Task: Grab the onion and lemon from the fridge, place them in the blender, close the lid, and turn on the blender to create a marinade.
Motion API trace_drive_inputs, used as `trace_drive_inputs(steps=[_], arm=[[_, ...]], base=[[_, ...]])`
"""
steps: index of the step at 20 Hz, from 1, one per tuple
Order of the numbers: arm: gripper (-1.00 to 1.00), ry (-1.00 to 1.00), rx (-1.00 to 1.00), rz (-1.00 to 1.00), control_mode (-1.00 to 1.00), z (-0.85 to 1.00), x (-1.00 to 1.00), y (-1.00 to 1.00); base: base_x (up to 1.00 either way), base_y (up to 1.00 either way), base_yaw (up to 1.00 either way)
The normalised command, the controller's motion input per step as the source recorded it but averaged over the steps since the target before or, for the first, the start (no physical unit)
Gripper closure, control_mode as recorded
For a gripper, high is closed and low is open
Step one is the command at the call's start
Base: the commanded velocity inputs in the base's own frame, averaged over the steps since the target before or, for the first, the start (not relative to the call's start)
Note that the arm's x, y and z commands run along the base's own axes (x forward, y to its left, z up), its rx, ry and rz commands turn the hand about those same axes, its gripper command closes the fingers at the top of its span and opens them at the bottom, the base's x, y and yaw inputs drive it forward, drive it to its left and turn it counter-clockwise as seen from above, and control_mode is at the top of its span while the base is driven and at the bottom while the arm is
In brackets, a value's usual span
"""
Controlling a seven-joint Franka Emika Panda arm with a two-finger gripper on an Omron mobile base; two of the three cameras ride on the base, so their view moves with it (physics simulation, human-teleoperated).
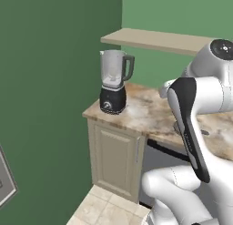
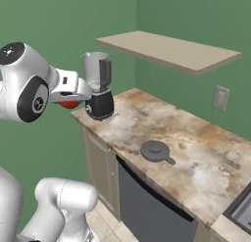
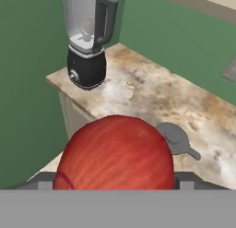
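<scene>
At the bottom centre of the hand view, the gripper (image 3: pixel 115 185) holds the onion (image 3: pixel 115 153) between its wide-set jaws. The blender (image 3: pixel 87 38) stands in the upper left of this frame, on the corner of the counter (image 3: pixel 152 98), and its jug is uncovered. I think the onion should be raised above the jug mouth and released only when centred. The lid (image 3: pixel 174 135) lies flat on the mottled brown counter, right of centre. Green walls surround it.

Marbled counter (image 2: pixel 196 153) carries blender (image 2: pixel 98 86) and lid (image 2: pixel 156 151).
</scene>
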Motion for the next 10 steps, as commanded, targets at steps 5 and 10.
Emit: trace_drive_inputs(steps=[5, 10], arm=[[1.00, 0.00, 0.00, 0.00, 1.00, 0.00, 0.00, 0.00], [1.00, 0.00, 0.00, 0.00, 1.00, 0.00, 0.00, 0.00]], base=[[0.62, 0.01, 0.25], [0.48, 0.00, 0.10]])
